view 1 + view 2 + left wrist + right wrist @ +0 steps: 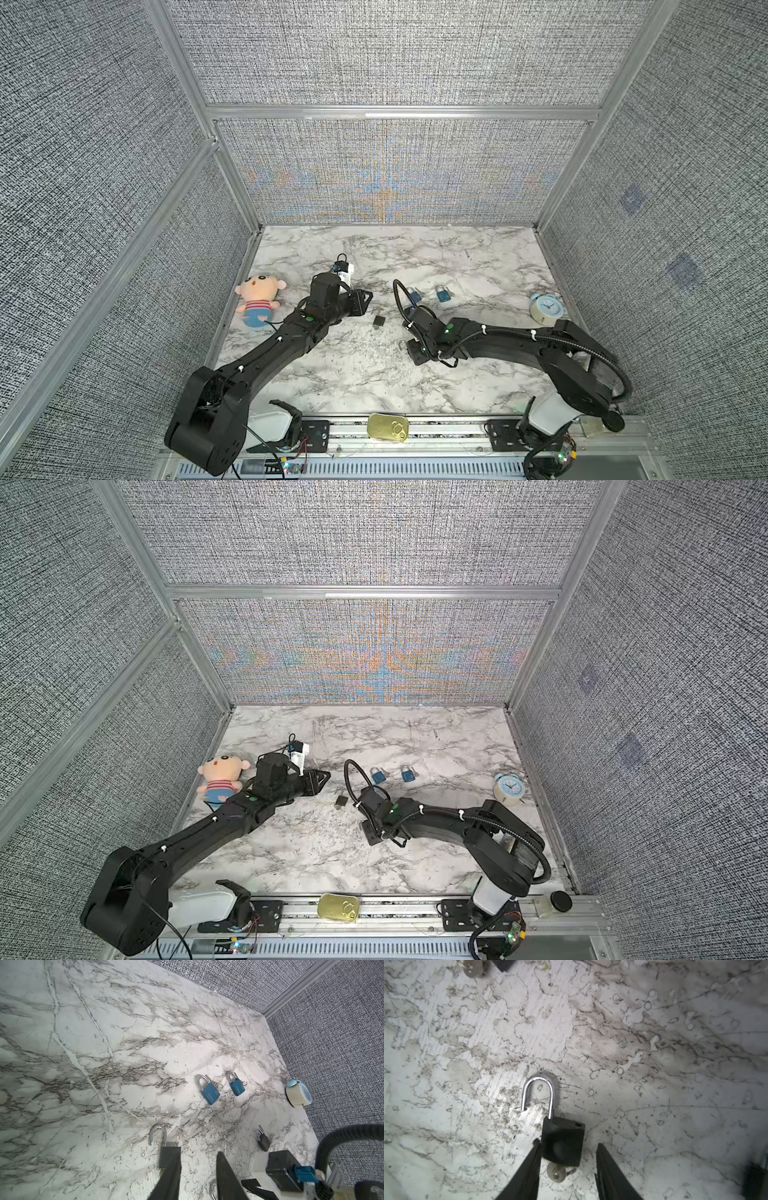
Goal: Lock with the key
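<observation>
We judge the job about half done. The right hand (568,1144) is spread around the black padlock (564,1132), which lies flat on the worktop (654,1084). One finger touches the side of the body and the other stands clear, so nothing is pinched. The key (556,1174) sits in the keyhole, back between the fingers. The shackle (538,1079) is sprung, its free leg swung clear of the body ahead of the fingertips. As we read it, what is left is to seat that leg and turn the key.

The left hand (198,1153) is partly spread and empty. A second black padlock (169,1156), its shackle also open, lies just beyond one of its fingers.

Only the right wrist view shows the key seated; in both top views the right arm (498,349) covers the padlock's body and key. Only the left wrist view shows a small black padlock (264,1142) off to the side of the left hand, which we cannot find in the top views.
</observation>
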`<state>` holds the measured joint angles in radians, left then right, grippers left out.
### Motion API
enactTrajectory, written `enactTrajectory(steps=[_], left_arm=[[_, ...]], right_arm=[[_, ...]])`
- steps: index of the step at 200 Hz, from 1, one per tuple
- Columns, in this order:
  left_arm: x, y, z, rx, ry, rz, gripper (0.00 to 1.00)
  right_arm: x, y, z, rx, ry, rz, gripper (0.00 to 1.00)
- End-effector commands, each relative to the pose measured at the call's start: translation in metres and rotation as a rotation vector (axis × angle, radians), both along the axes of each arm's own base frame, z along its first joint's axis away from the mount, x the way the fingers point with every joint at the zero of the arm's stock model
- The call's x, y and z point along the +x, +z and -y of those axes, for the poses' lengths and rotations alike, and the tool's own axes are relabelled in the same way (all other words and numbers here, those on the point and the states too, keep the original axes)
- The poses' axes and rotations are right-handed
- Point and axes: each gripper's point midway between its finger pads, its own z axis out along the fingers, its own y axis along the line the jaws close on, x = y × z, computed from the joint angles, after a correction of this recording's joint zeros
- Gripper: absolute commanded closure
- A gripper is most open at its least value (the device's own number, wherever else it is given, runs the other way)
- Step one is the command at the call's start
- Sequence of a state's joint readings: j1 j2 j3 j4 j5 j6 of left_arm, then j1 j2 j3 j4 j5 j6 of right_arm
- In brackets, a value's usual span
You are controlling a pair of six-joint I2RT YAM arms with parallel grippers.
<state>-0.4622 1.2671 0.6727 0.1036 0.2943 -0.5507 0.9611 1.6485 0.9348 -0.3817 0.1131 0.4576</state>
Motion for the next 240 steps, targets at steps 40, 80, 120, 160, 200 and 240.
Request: enactTrajectory(steps=[40,80,120,160,200,240], left_arm=[[0.002,0.0,0.0,-0.017,0.013,0.012,0.68],[0.002,0.001,-0.001,-0.015,0.017,0.014,0.68],[0.001,0.003,-0.003,-0.021,0.026,0.018,0.68],[-0.001,0.004,-0.006,-0.017,0.032,0.021,0.68],[-0.002,0.004,-0.007,-0.018,0.035,0.024,0.68],[-0.003,0.004,-0.008,-0.014,0.039,0.027,0.68]], right_arm=[[0.003,-0.002,-0.005,-0.02,0.004,0.004,0.59],[0.002,-0.004,-0.004,-0.031,0.004,0.001,0.6],[0.0,-0.006,-0.007,-0.034,0.014,-0.01,0.63],[-0.005,-0.011,-0.009,-0.054,0.03,-0.026,0.61],[-0.008,-0.016,-0.009,-0.084,0.035,-0.043,0.6],[-0.008,-0.018,-0.008,-0.103,0.03,-0.046,0.63]])
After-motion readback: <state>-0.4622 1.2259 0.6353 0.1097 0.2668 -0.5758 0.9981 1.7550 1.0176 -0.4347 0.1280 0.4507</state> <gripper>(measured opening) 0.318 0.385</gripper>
